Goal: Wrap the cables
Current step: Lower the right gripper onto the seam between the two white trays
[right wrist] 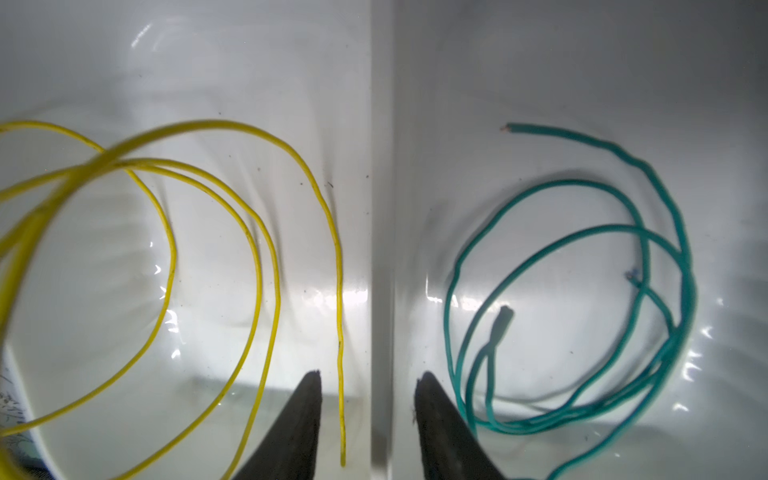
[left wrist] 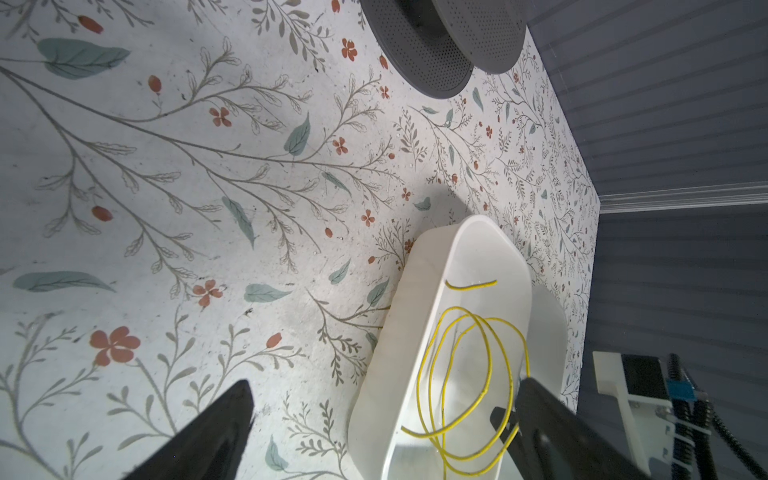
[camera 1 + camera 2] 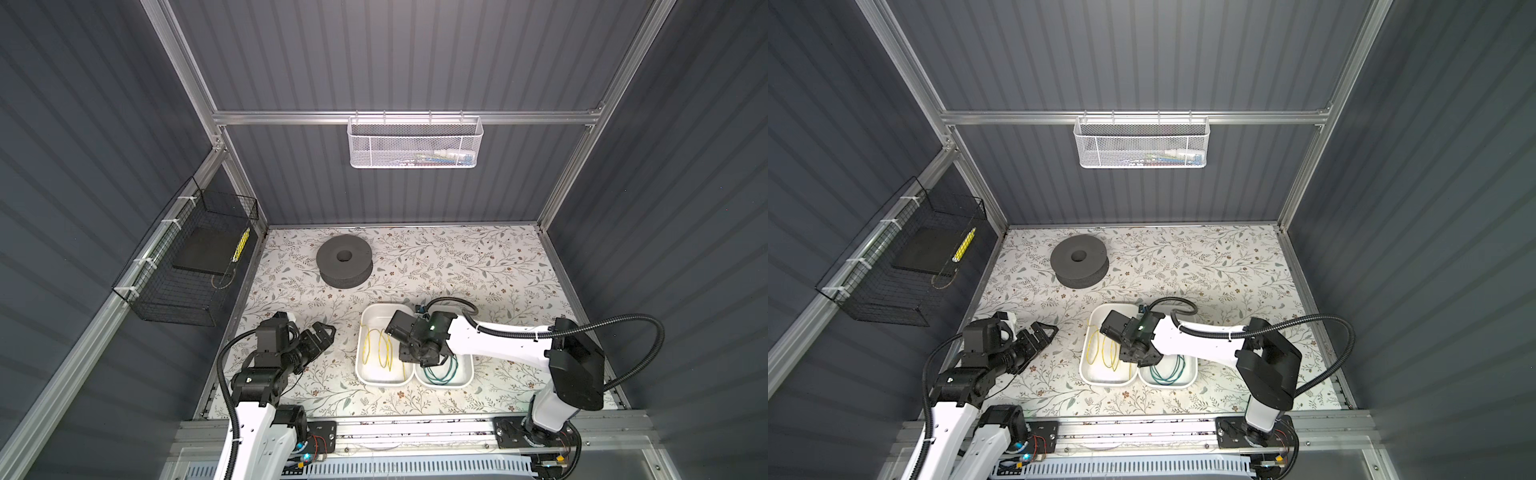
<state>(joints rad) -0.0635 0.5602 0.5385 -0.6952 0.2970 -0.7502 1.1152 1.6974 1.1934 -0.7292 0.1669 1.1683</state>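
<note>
Two white trays stand side by side near the table's front. The left tray (image 3: 373, 376) holds the coiled yellow cable (image 3: 379, 350) (image 1: 257, 249). Loose loops of the green cable (image 3: 441, 374) (image 1: 644, 249) lie in the right tray (image 3: 466, 374). My right gripper (image 3: 409, 358) (image 1: 369, 373) hangs over the wall where the trays meet. It is open with one finger over each tray, and the yellow cable's free end lies below the gap, ungripped. Left of the trays, my left gripper (image 3: 322, 332) (image 2: 384, 382) is wide open and empty above the floral table.
A grey foam spool (image 3: 344, 261) stands at the back left of the table. A black wire basket (image 3: 187, 266) hangs on the left wall and a white mesh basket (image 3: 415, 143) on the back rail. Walls enclose three sides.
</note>
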